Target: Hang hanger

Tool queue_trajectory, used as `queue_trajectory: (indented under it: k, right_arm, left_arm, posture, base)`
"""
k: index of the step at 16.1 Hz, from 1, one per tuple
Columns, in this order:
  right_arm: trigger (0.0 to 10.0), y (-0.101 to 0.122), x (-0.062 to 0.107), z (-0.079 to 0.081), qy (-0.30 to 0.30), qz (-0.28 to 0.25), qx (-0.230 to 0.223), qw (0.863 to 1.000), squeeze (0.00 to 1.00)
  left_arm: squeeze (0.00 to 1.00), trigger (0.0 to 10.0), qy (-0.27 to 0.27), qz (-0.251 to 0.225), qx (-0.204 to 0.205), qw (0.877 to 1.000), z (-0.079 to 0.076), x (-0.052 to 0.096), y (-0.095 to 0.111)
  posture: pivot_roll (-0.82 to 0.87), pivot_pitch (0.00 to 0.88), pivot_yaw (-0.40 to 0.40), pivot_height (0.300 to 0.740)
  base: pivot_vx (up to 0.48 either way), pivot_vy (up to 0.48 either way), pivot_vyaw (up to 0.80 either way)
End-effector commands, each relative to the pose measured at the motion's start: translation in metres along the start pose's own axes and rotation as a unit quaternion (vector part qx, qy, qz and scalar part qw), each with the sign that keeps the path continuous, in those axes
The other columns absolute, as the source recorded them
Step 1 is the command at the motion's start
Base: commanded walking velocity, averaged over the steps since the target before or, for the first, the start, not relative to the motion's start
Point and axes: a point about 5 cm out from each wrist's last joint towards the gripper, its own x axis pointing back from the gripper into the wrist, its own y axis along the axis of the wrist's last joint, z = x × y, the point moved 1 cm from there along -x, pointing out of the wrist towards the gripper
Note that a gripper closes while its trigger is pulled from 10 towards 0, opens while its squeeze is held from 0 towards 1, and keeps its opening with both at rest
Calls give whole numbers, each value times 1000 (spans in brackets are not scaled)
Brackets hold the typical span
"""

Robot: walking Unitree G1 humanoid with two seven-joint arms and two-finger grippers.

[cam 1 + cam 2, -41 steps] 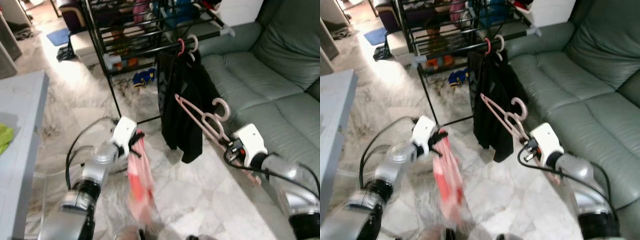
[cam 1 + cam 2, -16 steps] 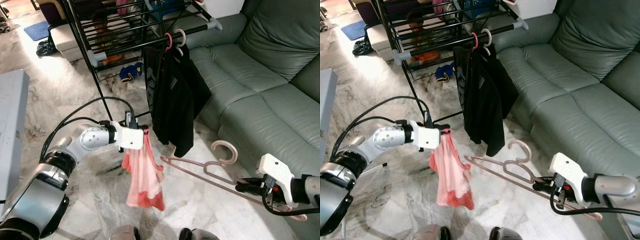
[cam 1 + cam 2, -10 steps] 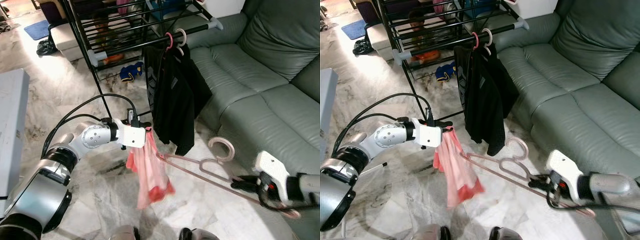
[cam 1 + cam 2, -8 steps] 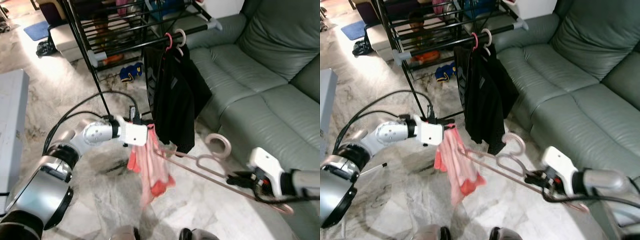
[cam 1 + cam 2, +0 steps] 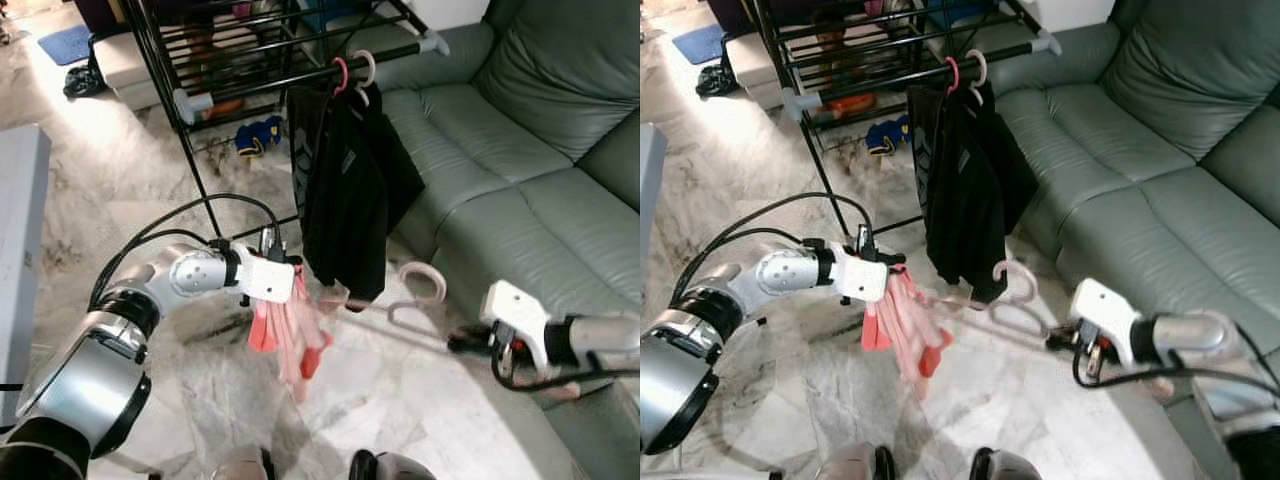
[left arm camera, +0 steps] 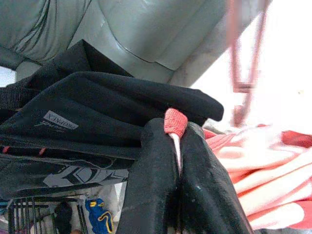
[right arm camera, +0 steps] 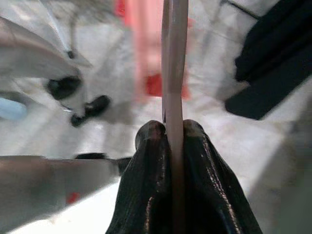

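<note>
Garment and hanger meeting below the rack

Surface (image 5: 20, 250) in grey sits at the far left edge of the head views, well apart from the work. Next comes the left gripper (image 5: 290, 285), its fingers (image 6: 161, 180) pressed together on a fold of the pink garment (image 5: 285, 335), which hangs down from the pinch toward the marble floor (image 5: 400, 390). Behind and above stands the black drying rack (image 5: 260, 85), with a black garment (image 5: 345, 190) hanging from its rail on hangers already in place.

The pink hanger (image 5: 415, 290) lies nearly level between the two arms. Its long axis runs from the right gripper (image 5: 470, 342) leftward toward the pink garment, and its far tip appears to reach the cloth just beside the left gripper, though blur hides whether it has entered the fabric. Its hook curls upward at mid-length, below the hem of the black garment. The right gripper's fingers (image 7: 151, 195) are clamped on the hanger near its middle, in front of the green sofa (image 5: 520, 150).

Since the hanger's free end points straight at the held cloth, the next step probably turns on threading that end into the garment; the right arm alone steers the hanger, while the rail sits well above both.
</note>
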Motion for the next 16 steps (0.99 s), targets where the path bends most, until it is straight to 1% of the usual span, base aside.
queue_trajectory:
  k: [1, 2, 3, 4, 5, 6, 8, 9, 10, 12, 13, 16]
  right_arm:
    - [10000, 4, 2, -8, -25, 1, 23, 999, 0]
    - [10000, 8, 1, -11, -37, -11, 25, 999, 0]
    - [10000, 12, -1, -8, -35, -31, 24, 999, 0]
    - [10000, 10, -2, -6, -33, -31, 26, 999, 0]
    - [10000, 5, -4, -3, -32, -21, 22, 999, 0]
    - [10000, 2, -5, -3, -35, -21, 15, 999, 0]
    - [10000, 2, -6, -3, -42, -37, 7, 998, 0]
    - [10000, 3, -9, 1, -46, -55, -7, 997, 0]
    - [10000, -1, -12, 4, -52, -46, -16, 997, 0]
    - [10000, -6, -17, 16, -40, -54, -35, 997, 0]
    - [10000, -8, -20, 21, -38, -57, -40, 997, 0]
    - [10000, -9, -23, 25, -35, -57, -44, 997, 0]
  left_arm:
    - [0, 10000, 30, 7, 2, 1000, 13, 1, 0]
    - [0, 10000, 48, 14, 22, 999, 17, 0, -2]
    - [0, 10000, 37, 4, 31, 999, 16, 1, -1]
    - [0, 10000, 32, 4, 27, 999, 14, 1, -1]
    - [0, 10000, 23, 3, 30, 999, 11, -1, 0]
    - [0, 10000, 29, -2, 33, 999, 11, -2, 1]
    - [0, 10000, 38, -16, 54, 998, 11, -5, 5]
    - [0, 10000, 32, -35, 73, 996, 6, -7, 9]
    - [0, 10000, 35, -47, 83, 995, 3, -9, 11]
    - [0, 10000, 34, -64, 99, 992, -3, -11, 15]
    - [0, 10000, 35, -75, 108, 991, -6, -13, 18]
    - [0, 10000, 28, -82, 113, 990, -10, -14, 19]
  posture:
    - [-104, 62, -15, 740]
    - [-105, 60, -12, 740]
    - [-107, 56, -10, 740]
    - [-107, 56, -10, 740]
    - [-109, 55, -9, 740]
    - [-110, 51, -10, 740]
    - [-111, 48, -8, 740]
    - [-111, 46, -7, 740]
    - [-112, 43, -6, 740]
    - [-112, 40, -5, 740]
    - [-112, 42, -4, 740]
    - [-114, 67, 0, 740]
  base:
    - [0, 0, 0]
    - [0, 0, 0]
    - [0, 0, 538]
    - [0, 0, 744]
    - [0, 0, 0]
    - [0, 0, 0]
    - [0, 0, 0]
    - [0, 0, 0]
    - [0, 0, 0]
    - [0, 0, -787]
    - [274, 0, -800]
    - [282, 0, -800]
